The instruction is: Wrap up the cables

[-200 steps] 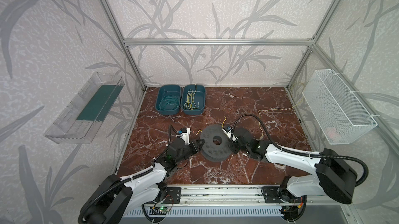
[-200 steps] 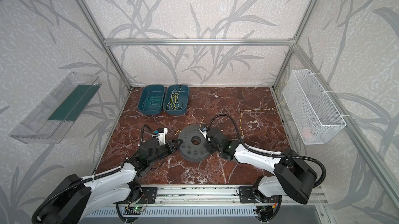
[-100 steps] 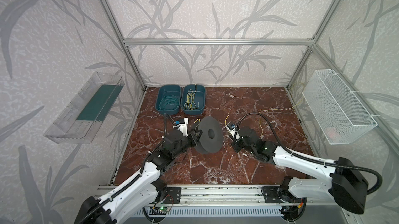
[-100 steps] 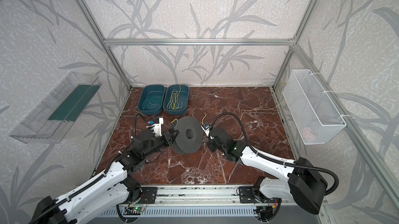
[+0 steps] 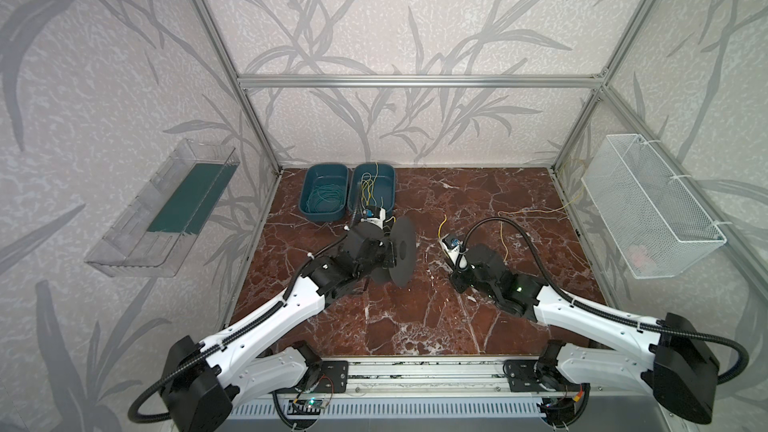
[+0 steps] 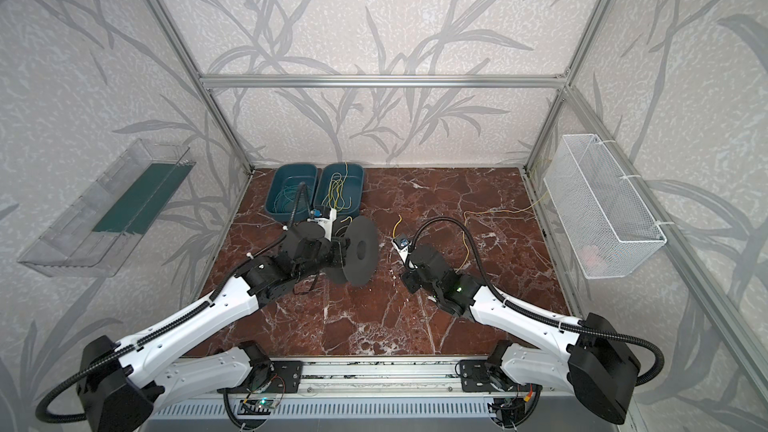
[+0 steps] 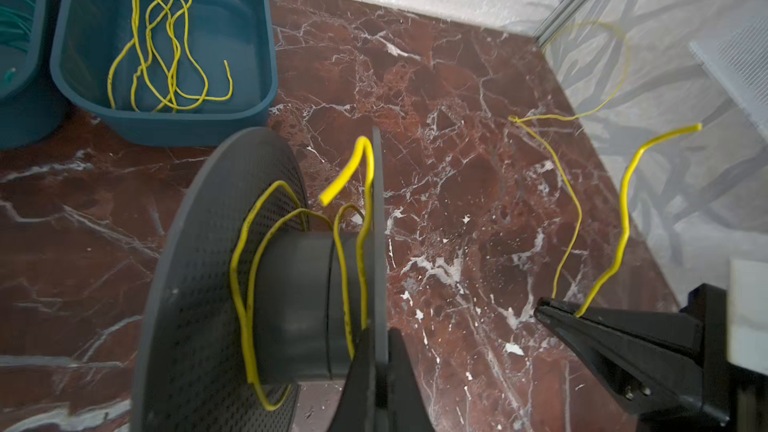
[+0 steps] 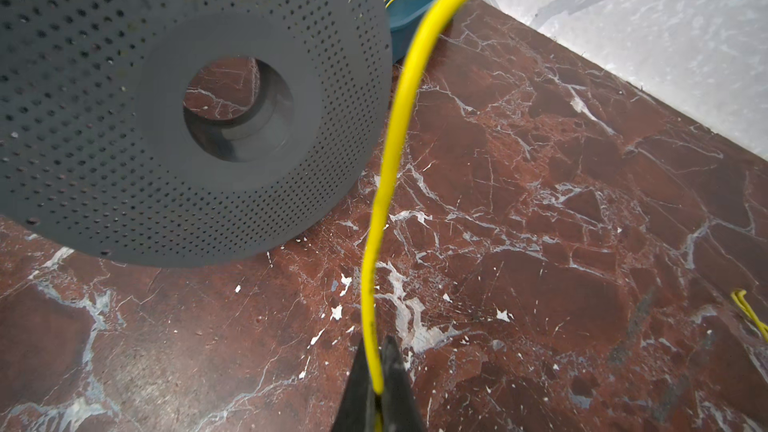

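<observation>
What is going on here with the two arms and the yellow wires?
The robot is winding yellow cables onto a dark grey spool. The left tool is shut on one flange and holds the spool on edge, with a loose cable looped slackly around its core. The right tool is shut on a second cable, apart from the spool. Some spare cables lie in a teal bin at the back.

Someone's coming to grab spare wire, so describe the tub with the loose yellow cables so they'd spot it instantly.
On the red marble table, look to the far left corner, where two teal tubs sit side by side. It is the tub nearer the table's middle. Its twin holds teal-green wire; this one holds a loose tangle of bright-yellow cables.
</observation>
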`<state>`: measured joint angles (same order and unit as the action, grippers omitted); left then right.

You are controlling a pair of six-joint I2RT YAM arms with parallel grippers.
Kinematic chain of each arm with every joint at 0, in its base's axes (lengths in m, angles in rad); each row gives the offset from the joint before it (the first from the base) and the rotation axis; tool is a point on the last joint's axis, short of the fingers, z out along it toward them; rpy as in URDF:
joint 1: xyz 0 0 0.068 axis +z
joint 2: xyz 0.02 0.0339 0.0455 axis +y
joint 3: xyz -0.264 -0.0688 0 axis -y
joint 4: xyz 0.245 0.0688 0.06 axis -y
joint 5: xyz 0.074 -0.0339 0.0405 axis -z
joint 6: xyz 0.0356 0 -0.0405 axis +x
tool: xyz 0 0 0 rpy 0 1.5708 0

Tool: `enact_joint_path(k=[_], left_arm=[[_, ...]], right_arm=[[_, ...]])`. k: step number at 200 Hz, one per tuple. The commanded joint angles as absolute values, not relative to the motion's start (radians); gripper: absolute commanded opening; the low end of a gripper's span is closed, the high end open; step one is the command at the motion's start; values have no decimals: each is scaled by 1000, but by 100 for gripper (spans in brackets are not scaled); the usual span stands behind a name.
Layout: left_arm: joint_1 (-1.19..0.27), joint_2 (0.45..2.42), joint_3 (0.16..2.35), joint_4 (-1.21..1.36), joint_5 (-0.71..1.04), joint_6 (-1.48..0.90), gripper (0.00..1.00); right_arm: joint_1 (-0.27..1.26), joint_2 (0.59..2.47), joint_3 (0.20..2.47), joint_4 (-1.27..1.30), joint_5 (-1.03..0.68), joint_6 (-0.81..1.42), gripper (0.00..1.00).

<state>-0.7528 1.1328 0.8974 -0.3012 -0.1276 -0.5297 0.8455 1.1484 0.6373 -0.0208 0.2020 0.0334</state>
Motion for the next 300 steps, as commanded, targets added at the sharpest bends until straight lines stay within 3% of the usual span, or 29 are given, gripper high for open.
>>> enact_joint_path(k=[1,70,118,174,300], left_arm=[[-813,1202,991,-328,-337,-446,0],[-913,1380,1031,-274,-538,-535,0],[-923,1399,1020,-266,-519,-544,0],[-928,1391,1033,-281,-492,-550,29],[-933,1267,1069,-344,-481,-538,34]], right_arm=[[837,1120,624,-24,219,44,0],[830,1089,604,-25,212,52,0],[830,1077,598,-27,213,53,0],[828,1074,600,-26,212,54,0],[827,1072,600,-20,202,56,0]])
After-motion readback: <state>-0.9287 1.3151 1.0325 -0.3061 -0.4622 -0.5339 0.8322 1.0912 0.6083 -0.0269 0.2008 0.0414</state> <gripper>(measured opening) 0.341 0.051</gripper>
